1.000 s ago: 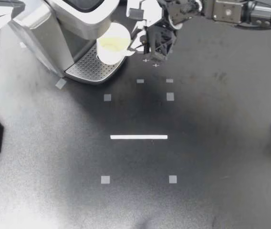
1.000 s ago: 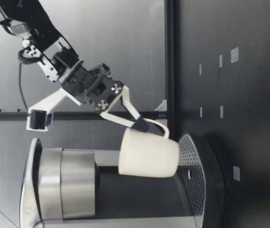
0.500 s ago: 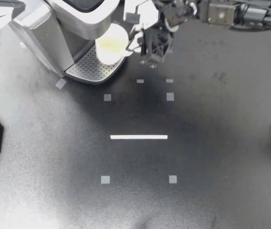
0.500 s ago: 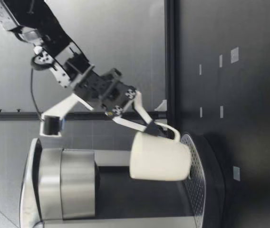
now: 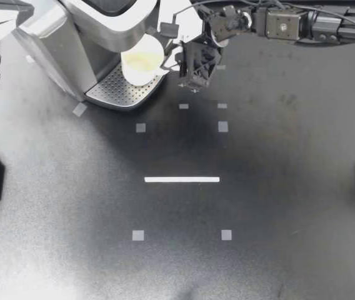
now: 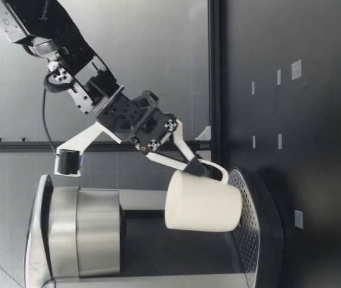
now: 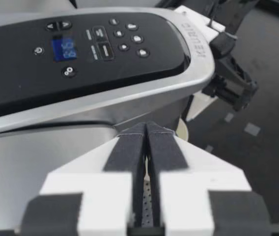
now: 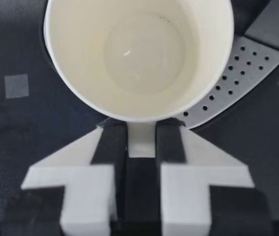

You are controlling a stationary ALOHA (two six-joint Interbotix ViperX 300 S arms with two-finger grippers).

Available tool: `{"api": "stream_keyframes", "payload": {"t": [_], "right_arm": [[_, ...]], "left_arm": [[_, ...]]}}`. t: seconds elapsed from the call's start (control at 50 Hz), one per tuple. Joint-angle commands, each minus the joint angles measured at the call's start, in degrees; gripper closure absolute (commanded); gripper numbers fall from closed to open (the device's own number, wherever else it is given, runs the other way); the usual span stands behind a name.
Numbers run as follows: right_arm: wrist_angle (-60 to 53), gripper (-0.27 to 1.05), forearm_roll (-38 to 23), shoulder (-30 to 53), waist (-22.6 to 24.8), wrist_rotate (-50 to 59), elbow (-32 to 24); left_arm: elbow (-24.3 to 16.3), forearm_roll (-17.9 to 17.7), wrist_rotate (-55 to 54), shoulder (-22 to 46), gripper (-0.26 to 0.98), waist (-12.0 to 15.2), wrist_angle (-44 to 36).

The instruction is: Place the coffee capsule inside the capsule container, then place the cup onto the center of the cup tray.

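Cup (image 5: 141,61) lower over cup tray (image 5: 118,92), partly hidden under brewer head (image 5: 102,15), handle (image 8: 141,139) pinched in right claw (image 5: 170,62).

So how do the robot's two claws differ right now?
My right gripper is shut on the handle of the white cup. My left gripper is shut on nothing, its fingers pressed together. The right one is beside the perforated metal cup tray, while the left one faces the black button panel of the silver coffee machine. Both have the same build: white fingers with black pads.
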Motion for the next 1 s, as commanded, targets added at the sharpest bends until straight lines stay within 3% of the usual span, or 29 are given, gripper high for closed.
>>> {"api": "stream_keyframes", "payload": {"t": [0.0,0.66,0.78,0.98], "right_arm": [[-0.7,0.64,0.3,-1.0,0.4,-0.1,-1.6],[-0.6,0.61,0.3,1.1,1.1,1.5,-5.0],[-0.5,0.48,0.3,1.0,1.1,2.4,-5.2],[-0.2,0.13,0.3,0.5,1.1,3.2,-5.1]], "left_arm": [[-0.6,0.2,-0.1,0.1,0.67,-0.1,-0.4],[-0.4,0.2,-0.6,0.0,0.67,-0.1,-0.5],[-0.4,0.3,-0.6,0.0,0.67,-0.1,-0.4],[-0.3,0.3,-0.6,-0.2,0.67,0.0,-0.9]]}}
